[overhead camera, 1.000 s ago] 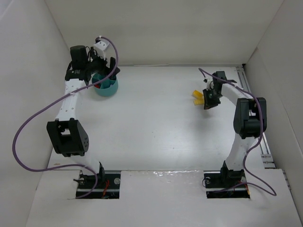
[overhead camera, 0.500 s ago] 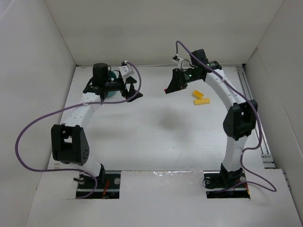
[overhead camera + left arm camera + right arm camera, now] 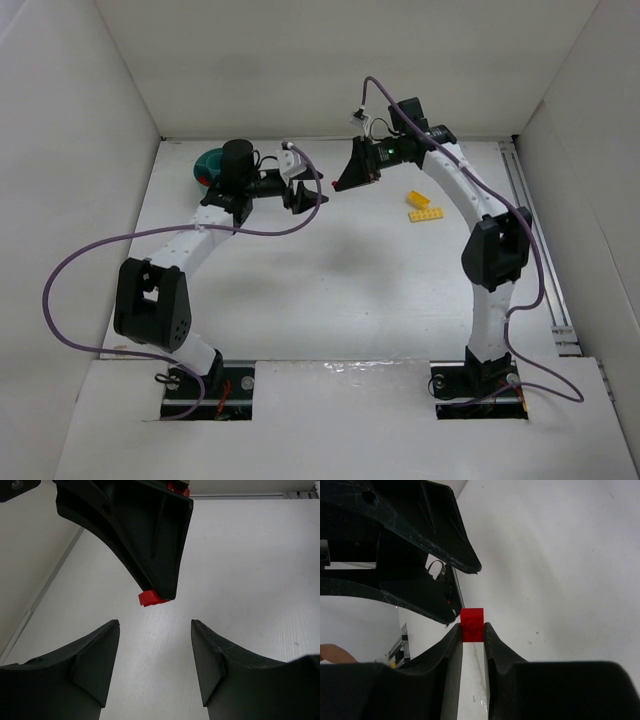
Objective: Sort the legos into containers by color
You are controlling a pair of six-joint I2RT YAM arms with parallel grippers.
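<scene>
My right claw (image 3: 472,630) is pinched tight on a red lego (image 3: 472,624). The little brick stands out past my fingertips (image 3: 451,642) and is carried over the white table (image 3: 330,290). Straight ahead of it, tip to tip and just short of touching, is my left claw (image 3: 155,625). Its jaws stand apart with nothing between them, and seen from that wrist the red brick hangs just above and beyond the gap, at the end of the right claw's black fingers. The teal bowl (image 3: 208,163) sits behind my left claw, past the wrist toward the far left corner. My own left arm hides half of it, so I cannot tell what lies in its compartments. Two yellow legos (image 3: 425,206) lie on the table behind my right claw, close beside the right forearm, near each other and well apart from the bowl. A purple cable (image 3: 47,300) loops off each wrist, and plain white walls (image 3: 330,70) close in the far side and both flanks.
</scene>
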